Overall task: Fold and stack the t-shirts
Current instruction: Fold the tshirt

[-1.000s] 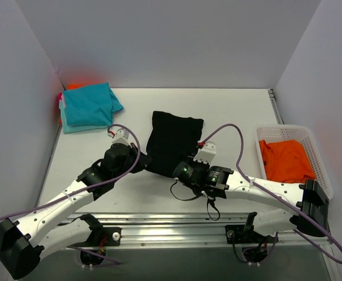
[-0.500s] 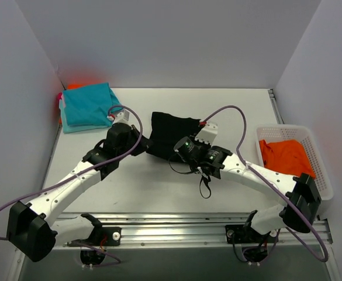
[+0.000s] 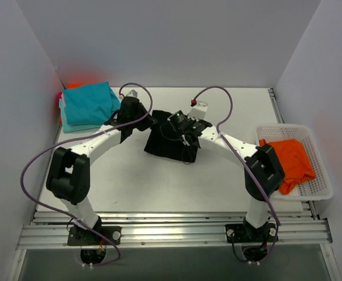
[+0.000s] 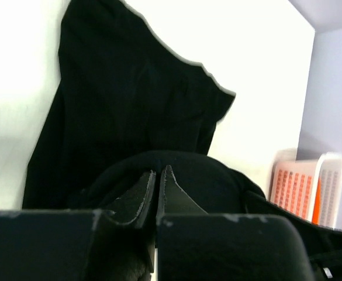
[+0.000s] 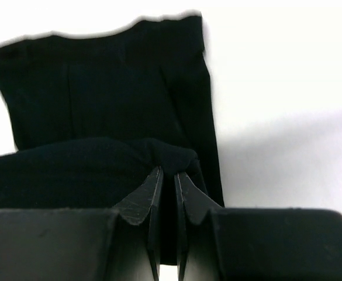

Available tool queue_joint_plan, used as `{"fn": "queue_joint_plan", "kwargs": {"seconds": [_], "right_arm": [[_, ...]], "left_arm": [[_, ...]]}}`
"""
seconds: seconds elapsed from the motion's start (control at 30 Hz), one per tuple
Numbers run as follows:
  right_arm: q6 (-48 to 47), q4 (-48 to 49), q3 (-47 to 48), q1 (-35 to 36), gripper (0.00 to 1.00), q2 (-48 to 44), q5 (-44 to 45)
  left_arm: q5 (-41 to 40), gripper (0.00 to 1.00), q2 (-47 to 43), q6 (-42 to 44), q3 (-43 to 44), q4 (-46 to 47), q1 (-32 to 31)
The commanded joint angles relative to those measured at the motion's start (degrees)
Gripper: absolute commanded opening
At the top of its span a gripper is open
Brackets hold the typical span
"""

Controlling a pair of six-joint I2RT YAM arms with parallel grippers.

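The black t-shirt (image 3: 169, 142) lies folded at the table's middle. My left gripper (image 3: 150, 120) is shut on its lifted near edge, and my right gripper (image 3: 172, 121) is shut on the same edge next to it. In the left wrist view the black cloth (image 4: 135, 105) bulges over the closed fingertips (image 4: 159, 171). In the right wrist view a fold of black cloth (image 5: 100, 105) is pinched between the fingertips (image 5: 168, 171). Folded teal t-shirts (image 3: 89, 105) are stacked at the far left, with orange and pink edges beneath. An orange t-shirt (image 3: 287, 161) lies in the basket.
The white lattice basket (image 3: 320, 175) stands at the right edge of the table; it also shows in the left wrist view (image 4: 302, 187). White walls close the table at the back and both sides. Purple cables loop over both arms.
Both grippers have moved away from me, carrying the near edge of the black t-shirt over itself toward its far edge. The shirt is now being folded shorter.
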Motion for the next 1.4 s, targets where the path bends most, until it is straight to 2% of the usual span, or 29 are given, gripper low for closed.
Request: {"fn": "queue_joint_plan", "kwargs": {"seconds": [0.0,0.03,0.07,0.1,0.13,0.17,0.2,0.23,0.27,0.3,0.33,0.37,0.4,0.43,0.47,0.5,0.53,0.67,0.83,1.0,1.13,1.37], "right_arm": [[-5.1,1.6,10.8,-8.2,0.00,10.3,-0.8],[-5.5,1.2,18.2,-10.2,0.00,13.4,-0.7],[-5.9,1.1,22.6,-14.3,0.00,20.5,-1.1],[-6.8,-0.3,27.7,-16.4,0.00,24.7,-2.7],[-6.8,-3.5,34.4,-18.2,0.25,29.2,-2.7],[-7.3,-6.6,49.6,-19.6,0.53,38.3,-2.3],[-7.1,-15.3,57.8,-21.7,0.95,42.6,-2.1],[-6.0,-19.8,65.3,-22.5,1.00,46.0,-1.2],[-5.1,-21.9,71.6,-22.9,1.00,48.2,-0.2],[-4.6,-21.4,70.1,-23.0,1.00,46.8,0.8],[-4.5,-18.2,65.7,-22.9,1.00,44.4,1.8],[-5.1,-13.7,59.2,-22.8,1.00,37.0,1.2],[-6.0,-4.0,45.3,-22.6,1.00,33.0,0.6],[-6.0,-0.5,39.7,-22.2,1.00,29.7,0.0],[-5.9,1.5,35.9,-21.9,1.00,25.0,0.0],[-5.9,3.0,31.4,-21.6,1.00,23.5,0.5],[-6.1,2.6,30.4,-20.7,1.00,22.6,1.0],[-6.1,-0.3,27.0,-19.6,1.00,19.0,2.3],[-5.4,5.2,13.5,-19.1,1.00,11.6,0.9],[-5.0,8.8,4.6,-19.2,1.00,3.5,0.6],[-5.0,10.9,-0.8,-19.6,1.00,-1.2,-0.2],[-4.6,14.0,-7.3,-20.5,1.00,-7.4,-0.9]], "left_arm": [[5.5,0.03,9.9,2.5,16.0,5.2,3.8],[6.7,0.03,18.0,3.2,21.4,4.6,5.2],[8.8,0.09,22.8,3.8,27.8,3.3,5.8],[11.5,0.37,28.0,4.5,35.4,-0.2,6.6],[14.8,0.71,40.2,4.7,54.6,-3.2,8.1],[18.0,0.98,47.3,4.3,66.4,-7.4,8.8],[21.6,0.94,54.3,3.6,79.5,-19.0,9.3],[23.1,0.94,67.2,3.1,104.0,-23.7,9.7],[25.1,0.94,71.7,1.9,111.7,-25.2,11.0],[29.8,0.94,73.5,-1.3,112.9,-22.1,11.7],[31.0,0.94,70.0,-1.7,108.8,-19.8,12.3],[30.5,0.94,66.2,-0.4,95.6,-18.4,12.8],[28.6,0.94,61.5,3.6,86.1,-12.0,13.0],[24.2,0.94,51.2,4.8,75.7,-6.1,13.0],[22.3,0.94,46.9,5.8,60.2,-1.5,13.2],[21.2,0.94,44.2,7.0,56.3,3.1,13.8],[20.7,0.94,41.2,7.5,54.0,3.2,14.1],[18.6,0.94,39.9,11.6,53.4,-4.3,15.5],[14.9,0.94,39.1,17.2,50.2,-10.0,15.8],[13.2,0.94,43.1,21.0,53.6,-20.3,15.7],[12.3,0.94,44.8,21.1,51.1,-19.8,15.5],[13.8,0.94,49.2,20.8,51.7,-20.2,12.2]]}}
